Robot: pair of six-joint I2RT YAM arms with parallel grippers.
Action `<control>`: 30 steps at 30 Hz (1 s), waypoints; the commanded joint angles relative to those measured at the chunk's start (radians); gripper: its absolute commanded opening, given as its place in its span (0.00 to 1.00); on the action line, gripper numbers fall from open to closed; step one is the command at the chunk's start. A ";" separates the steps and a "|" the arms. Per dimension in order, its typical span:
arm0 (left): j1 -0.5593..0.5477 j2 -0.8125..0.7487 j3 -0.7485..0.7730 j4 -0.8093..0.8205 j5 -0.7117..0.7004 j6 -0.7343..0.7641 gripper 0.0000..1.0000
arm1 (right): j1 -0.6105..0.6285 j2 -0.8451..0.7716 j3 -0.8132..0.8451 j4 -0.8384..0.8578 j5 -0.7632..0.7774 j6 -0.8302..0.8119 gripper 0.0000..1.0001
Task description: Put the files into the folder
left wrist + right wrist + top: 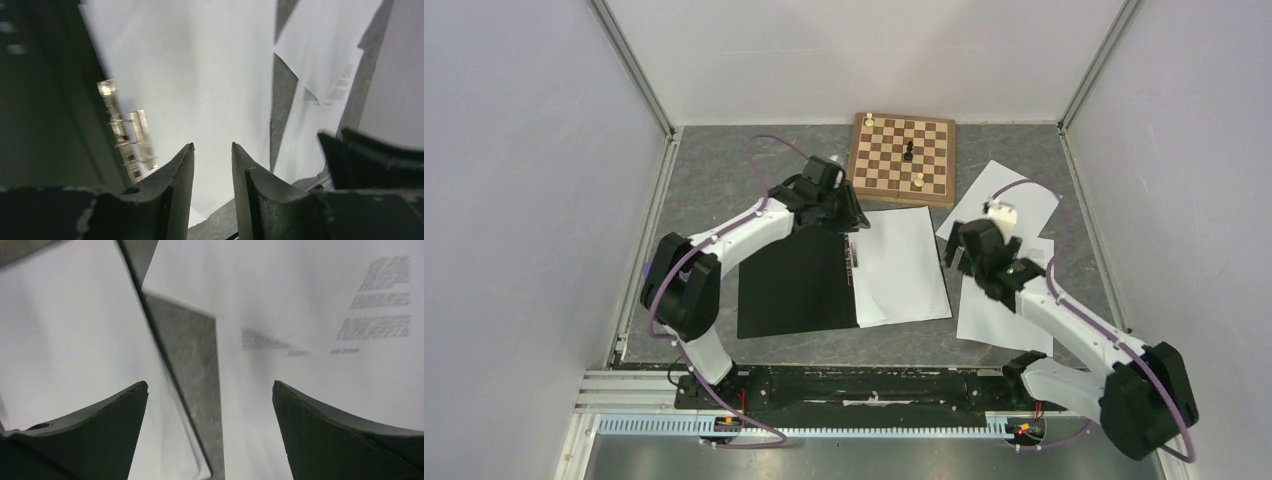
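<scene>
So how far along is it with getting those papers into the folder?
Done: the folder lies open with one sheet on its right half. In hand: the right gripper, open, hovers over the loose sheets. Left: those sheets, at least two, lie outside the folder.

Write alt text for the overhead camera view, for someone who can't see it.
An open black folder lies on a grey table, a white sheet beside its spine clip, the left gripper over the clip's far end. The open right gripper hangs above loose sheets; a chessboard sits behind.

Left arm (742, 232) extended forward, left fingers (172, 195) narrowly parted; right arm (1074, 322) angled inward, right fingers (95, 435) spread wide.
</scene>
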 commanded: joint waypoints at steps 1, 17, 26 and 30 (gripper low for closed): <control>-0.111 0.080 0.138 0.036 0.027 0.018 0.43 | -0.289 0.115 0.133 0.179 -0.152 -0.148 0.98; -0.248 0.682 0.829 0.103 0.040 0.115 0.51 | -0.824 0.395 0.155 0.476 -0.439 -0.047 0.98; -0.327 0.811 0.922 0.096 -0.182 0.075 0.51 | -0.895 0.322 0.091 0.428 -0.370 -0.067 0.98; -0.353 0.861 0.982 0.064 -0.248 0.064 0.51 | -0.897 0.285 0.074 0.372 -0.350 -0.076 0.98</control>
